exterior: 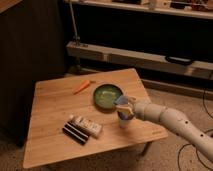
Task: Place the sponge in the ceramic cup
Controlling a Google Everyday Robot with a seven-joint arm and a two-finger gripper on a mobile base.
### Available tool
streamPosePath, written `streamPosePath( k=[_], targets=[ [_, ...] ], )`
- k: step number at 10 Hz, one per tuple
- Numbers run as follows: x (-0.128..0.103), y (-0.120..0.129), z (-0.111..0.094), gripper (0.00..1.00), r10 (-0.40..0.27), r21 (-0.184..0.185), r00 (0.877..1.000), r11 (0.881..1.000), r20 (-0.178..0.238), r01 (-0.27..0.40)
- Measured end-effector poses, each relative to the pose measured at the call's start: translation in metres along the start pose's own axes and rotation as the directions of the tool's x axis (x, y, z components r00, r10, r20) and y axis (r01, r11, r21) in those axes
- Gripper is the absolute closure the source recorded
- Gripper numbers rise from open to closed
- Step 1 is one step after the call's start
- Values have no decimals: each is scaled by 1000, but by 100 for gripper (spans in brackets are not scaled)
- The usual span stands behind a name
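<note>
Camera view, entry: gripper is hovering at the right side of the table, pinching the sponge just above the ceramic cup. Hazards: the sponge is looking roughly as wide as the mouth, so I am risking it snagging on the rim, tipping the cup or dropping beside the green plate.

A wooden table bears a green plate, an orange stick, a ceramic cup near its right edge, and a white packet beside a dark packet. The gripper, clamped on the sponge, hangs over the cup.
</note>
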Motion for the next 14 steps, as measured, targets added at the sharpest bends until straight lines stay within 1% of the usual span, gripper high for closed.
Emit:
streamPosePath(
  k=[2,4,5,6,7,8,9,11,12,13,14],
  targets=[
    [4,-2,2,100,9,5,1000,1000,-12,-9],
    [8,-1,4,100,19,9,1000,1000,-10,-19],
    [12,4,6,100,25,9,1000,1000,-5,-25],
    [17,7,6,97,34,13,999,999,-4,-34],
    [20,9,6,90,41,18,999,999,-2,-41],
    [23,10,5,77,48,25,999,999,0,-48],
    [24,10,4,67,48,33,999,998,3,-49],
    [19,12,-1,44,32,56,999,998,22,-33],
    [14,13,-2,36,22,56,999,998,34,-24],
    [14,11,-4,26,26,56,997,998,71,-30],
    [16,9,-5,20,33,57,992,998,124,-40]
  ],
)
